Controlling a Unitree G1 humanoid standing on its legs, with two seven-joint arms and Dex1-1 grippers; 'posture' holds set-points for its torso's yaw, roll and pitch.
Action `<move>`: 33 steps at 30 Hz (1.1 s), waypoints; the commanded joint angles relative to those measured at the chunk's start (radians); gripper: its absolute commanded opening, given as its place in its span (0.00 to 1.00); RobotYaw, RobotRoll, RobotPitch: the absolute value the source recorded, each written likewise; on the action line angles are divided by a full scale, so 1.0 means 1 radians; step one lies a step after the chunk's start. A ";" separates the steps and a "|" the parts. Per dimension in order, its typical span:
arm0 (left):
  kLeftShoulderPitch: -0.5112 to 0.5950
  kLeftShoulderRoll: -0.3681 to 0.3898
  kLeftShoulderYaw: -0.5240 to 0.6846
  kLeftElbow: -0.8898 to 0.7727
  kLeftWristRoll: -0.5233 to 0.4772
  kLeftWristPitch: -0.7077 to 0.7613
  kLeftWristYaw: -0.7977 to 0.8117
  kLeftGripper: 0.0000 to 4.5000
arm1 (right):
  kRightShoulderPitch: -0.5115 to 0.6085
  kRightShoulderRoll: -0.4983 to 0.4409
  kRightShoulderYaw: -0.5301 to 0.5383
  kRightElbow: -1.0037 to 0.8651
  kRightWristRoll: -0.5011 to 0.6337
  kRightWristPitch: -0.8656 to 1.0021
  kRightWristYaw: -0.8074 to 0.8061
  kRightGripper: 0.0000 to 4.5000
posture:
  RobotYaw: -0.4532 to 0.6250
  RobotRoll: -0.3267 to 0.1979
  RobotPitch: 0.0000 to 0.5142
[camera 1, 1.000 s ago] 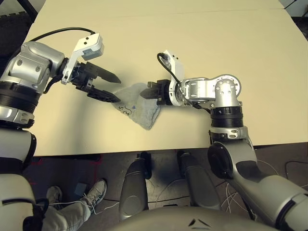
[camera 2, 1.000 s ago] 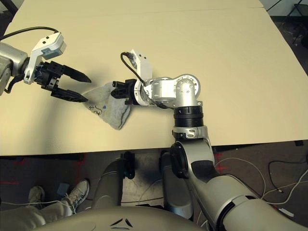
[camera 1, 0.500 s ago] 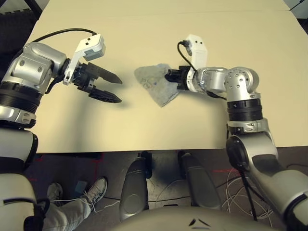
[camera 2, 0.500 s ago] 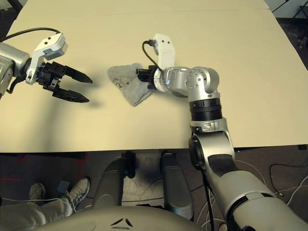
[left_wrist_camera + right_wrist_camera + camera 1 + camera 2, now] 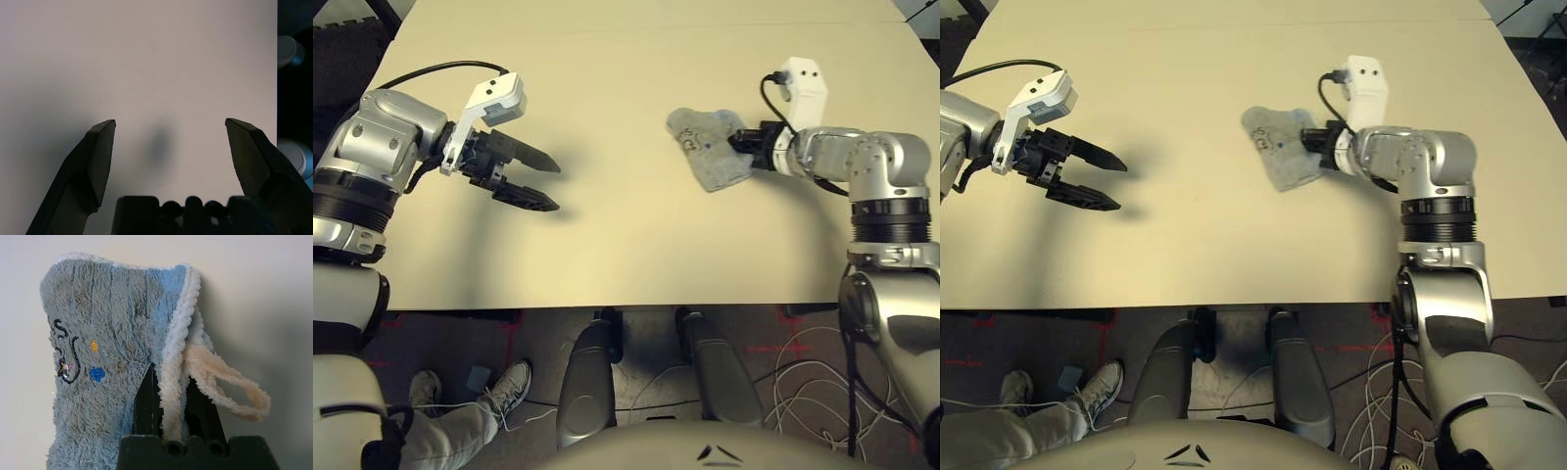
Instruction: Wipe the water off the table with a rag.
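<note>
**Right gripper pinches grey rag over the pale table**

We see the rag (image 5: 708,147) over the table (image 5: 607,235), its right side caught in the right gripper (image 5: 171,372). The two black fingers are closed on a fold of the cloth, one on either side of it. We cannot tell whether the whole underside touches the tabletop.

On the rag's fuzzy grey face we find dark stitched markings (image 5: 68,352), and between them and the pinched fold a yellow spot (image 5: 94,345) and a blue spot (image 5: 97,374). A whitish border (image 5: 173,357) runs along the fold, and a peach-coloured loop (image 5: 239,382) sticks out from the rag beside the right gripper. Just to the right of the rag, a white bracket (image 5: 803,93) stands on the right wrist.

Well apart from the rag, on its left, we have the left gripper (image 5: 558,189) above the table, its fingers spread wide with nothing between them. A white and grey camera mount (image 5: 494,98) sits on that wrist, also to the rag's left.

Nearer to us than the rag, past the table's front edge, we look down on the floor: a person's trouser leg (image 5: 450,436) and shoe (image 5: 512,387) to the rag's left, and pale cables (image 5: 793,392) and red floor marks (image 5: 790,348) to its right.
</note>
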 commanded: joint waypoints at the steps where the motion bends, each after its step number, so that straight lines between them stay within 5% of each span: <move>1: -0.003 -0.001 -0.004 0.011 0.008 -0.009 -0.008 1.00 | 0.021 -0.056 -0.028 0.043 -0.051 -0.026 0.015 0.01 | 0.25 0.62 0.57; 15: -0.015 -0.026 -0.010 0.039 0.017 -0.021 -0.008 1.00 | 0.033 -0.136 -0.049 0.102 -0.123 -0.072 0.069 0.01 | 0.23 0.62 0.59; 30: -0.020 -0.023 -0.007 0.040 0.021 -0.019 -0.008 1.00 | -0.012 -0.002 -0.075 -0.039 -0.085 0.053 0.058 0.01 | 0.24 0.62 0.58; 33: -0.021 -0.023 -0.007 0.040 0.021 -0.019 -0.008 1.00 | -0.060 0.086 -0.116 -0.148 -0.015 0.183 0.045 0.01 | 0.24 0.62 0.58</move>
